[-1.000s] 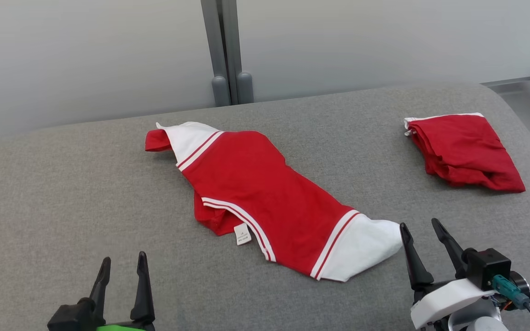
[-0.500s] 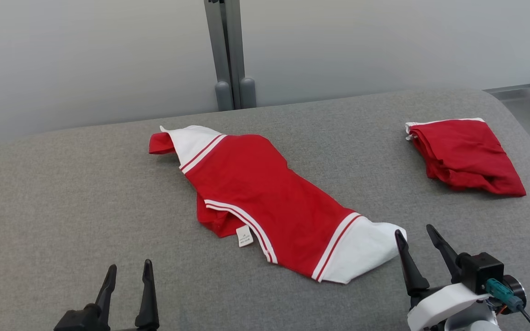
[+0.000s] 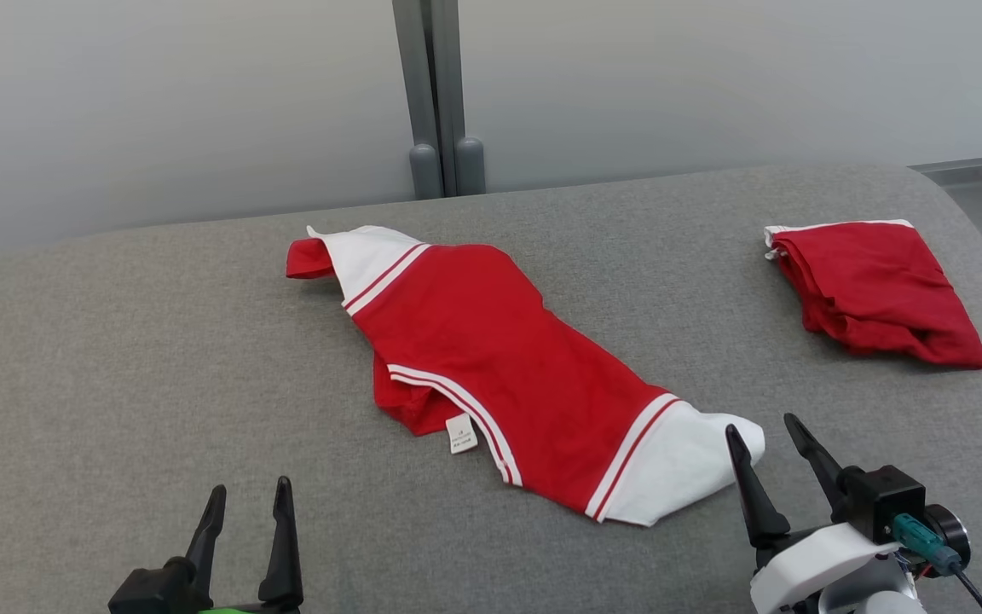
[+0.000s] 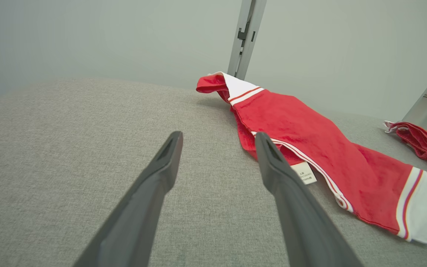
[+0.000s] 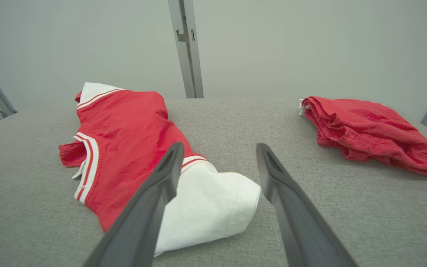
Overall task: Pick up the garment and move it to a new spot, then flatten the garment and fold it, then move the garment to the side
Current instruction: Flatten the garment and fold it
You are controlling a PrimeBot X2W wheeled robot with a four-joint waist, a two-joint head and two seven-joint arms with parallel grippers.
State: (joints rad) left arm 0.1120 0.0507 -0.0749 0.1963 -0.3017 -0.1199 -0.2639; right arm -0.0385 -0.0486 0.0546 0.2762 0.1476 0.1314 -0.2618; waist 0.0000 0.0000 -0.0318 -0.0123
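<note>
**A:** Where is the garment?

**B:** The garment [image 3: 499,358] lies on the grey worktop [image 3: 116,341], about in the middle. It is red with white ends and thin stripes. It runs slantwise, with one white end toward the far wall and the other toward the near right. The far end is curled up a little and the rest lies fairly flat. A small white label [image 3: 460,433] sticks out at its near edge.

**A:** Is anything holding it?

**B:** No. The left gripper [image 3: 251,484] is at the near left, above bare worktop and apart from the cloth. Its fingers [image 4: 150,193] are spread wide with nothing between them. The right gripper [image 3: 759,422] is at the near right, and its fingers are also spread and empty.

**A:** How close is the right one?

**B:** Its tips are just beside the near white end. In the right wrist view one finger crosses in front of that white cloth. I cannot tell whether it touches.

**A:** What else is there?

**B:** A second red piece of clothing [image 3: 879,290] is folded into a bundle at the far right of the worktop, well apart from the garment. Behind the worktop is a pale wall with a grey post [image 3: 440,85].
</note>
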